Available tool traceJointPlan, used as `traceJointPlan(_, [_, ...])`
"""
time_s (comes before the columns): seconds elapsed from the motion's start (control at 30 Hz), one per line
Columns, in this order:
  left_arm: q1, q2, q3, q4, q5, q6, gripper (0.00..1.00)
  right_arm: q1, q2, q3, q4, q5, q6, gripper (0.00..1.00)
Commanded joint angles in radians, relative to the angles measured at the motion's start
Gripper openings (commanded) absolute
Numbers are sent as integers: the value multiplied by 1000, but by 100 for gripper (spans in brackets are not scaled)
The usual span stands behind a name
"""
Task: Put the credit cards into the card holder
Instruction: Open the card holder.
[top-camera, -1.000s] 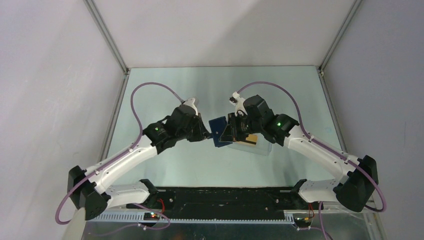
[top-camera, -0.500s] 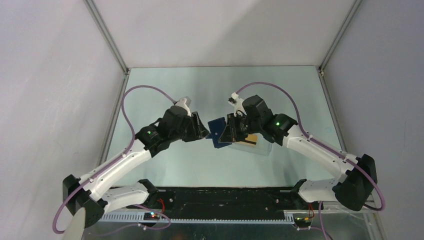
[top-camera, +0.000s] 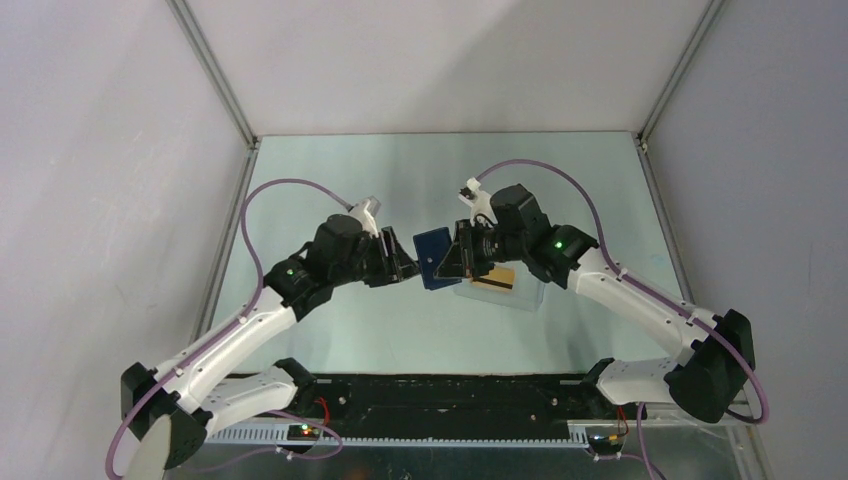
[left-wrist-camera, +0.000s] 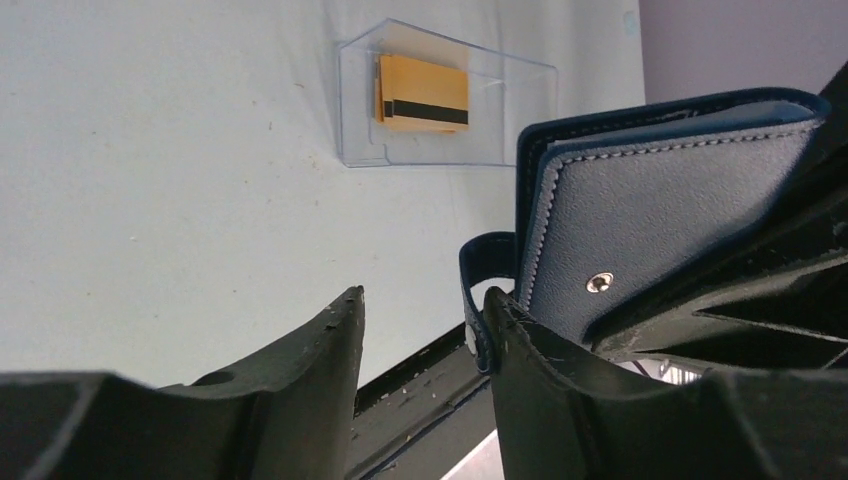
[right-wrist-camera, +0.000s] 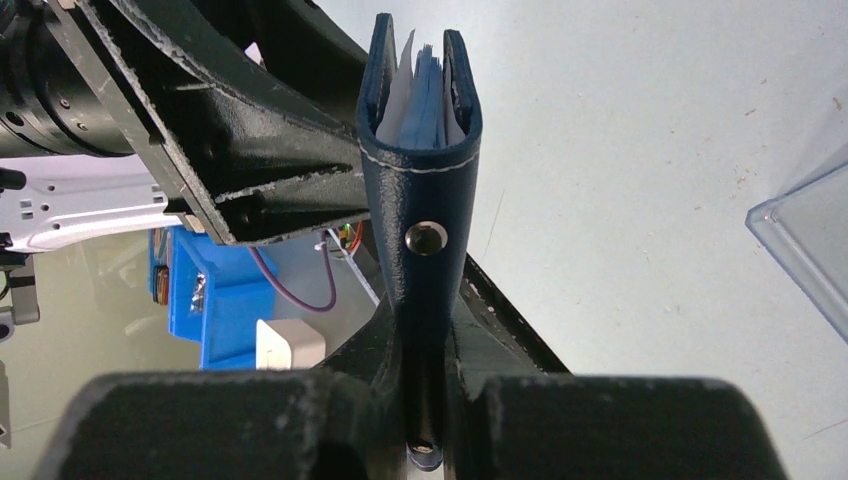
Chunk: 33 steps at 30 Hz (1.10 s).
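My right gripper (right-wrist-camera: 425, 335) is shut on the lower edge of the dark navy card holder (right-wrist-camera: 422, 190) and holds it upright above the table, its lighter blue slots facing away. From above, the card holder (top-camera: 432, 257) hangs between both grippers. My left gripper (left-wrist-camera: 422, 312) stands open just beside it with the snap tab between its fingers. The snap tab (left-wrist-camera: 484, 272) rests against its right fingertip. The gold-tan credit cards (left-wrist-camera: 424, 91), dark stripe showing, lie stacked in a clear plastic tray (left-wrist-camera: 500, 130); from above, the credit cards (top-camera: 497, 277) sit under the right arm.
The clear tray (top-camera: 515, 297) lies on the pale table right of centre, partly under the right wrist; its corner (right-wrist-camera: 805, 235) shows in the right wrist view. The black base rail (top-camera: 450, 390) runs along the near edge. Walls enclose the table's back and sides.
My left gripper has opened and stayed right beside the card holder. The right gripper keeps its hold on the card holder, nearly still.
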<state>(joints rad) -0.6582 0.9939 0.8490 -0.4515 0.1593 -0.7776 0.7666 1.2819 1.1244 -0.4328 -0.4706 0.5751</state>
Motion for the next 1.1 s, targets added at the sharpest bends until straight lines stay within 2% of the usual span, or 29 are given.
traceJointPlan(0.0, [6, -10, -6, 69, 78, 18, 53, -4, -31, 16, 44, -27, 11, 0])
traceJointPlan(0.13, [5, -31, -8, 80, 67, 21, 49, -6, -28, 16, 47, -35, 12, 0])
traceJointPlan(0.4, [7, -29, 2, 83, 26, 29, 48, -5, -22, 15, 50, -47, 13, 0])
traceJointPlan(0.67, [26, -13, 35, 84, 4, 50, 35, -5, -19, 14, 49, -52, 9, 0])
traceJointPlan(0.9, [38, 12, 40, 84, -7, 47, 37, -5, -18, 12, 50, -56, 10, 0])
traceJointPlan(0.97, [39, 16, 40, 86, -6, 46, 34, -5, -18, 10, 51, -56, 9, 0])
traceJointPlan(1.07, [39, 18, 41, 89, 1, 47, 22, -4, -15, 9, 56, -56, 11, 0])
